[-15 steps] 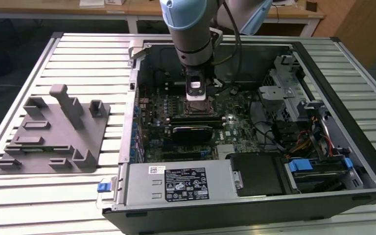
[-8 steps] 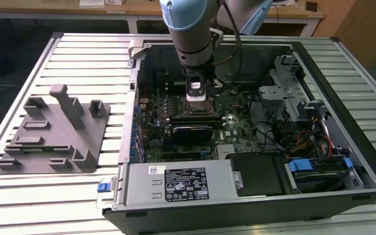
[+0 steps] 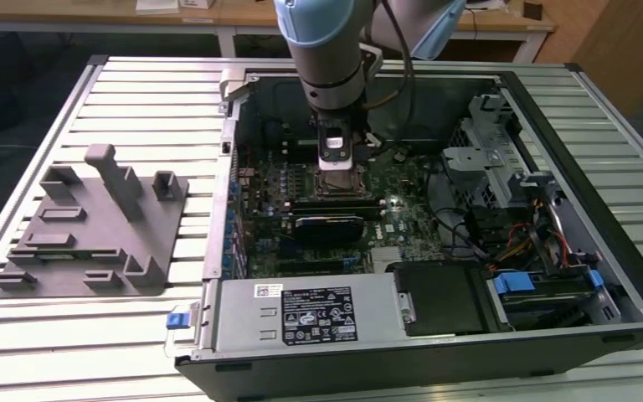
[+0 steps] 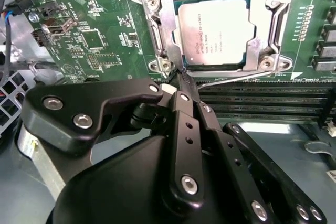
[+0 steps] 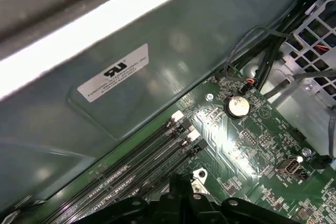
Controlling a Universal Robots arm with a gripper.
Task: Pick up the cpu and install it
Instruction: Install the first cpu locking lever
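The cpu [image 4: 212, 31], a silvery square chip, lies flat inside the socket frame [image 4: 157, 22] on the green motherboard [image 4: 100, 9]. The metal frame sits around its edges. My gripper [image 4: 181, 77] is shut, its black fingers meeting in a narrow tip with nothing seen between them. That tip rests at the frame's edge, beside the thin wire lever [image 4: 236, 78] and just off the chip's corner. In the exterior view the gripper [image 3: 335, 161] hangs down at a slant into the open computer case, right over the socket frame [image 3: 341, 184].
Memory slots [image 4: 262, 100] run beside the socket. A grey fixture [image 3: 87, 226] lies on the slatted table at the exterior view's left. A power supply [image 3: 299, 314], a drive cage [image 3: 489, 159] and cables [image 3: 522, 243] crowd the case. A coin battery [image 5: 237, 106] sits on the board.
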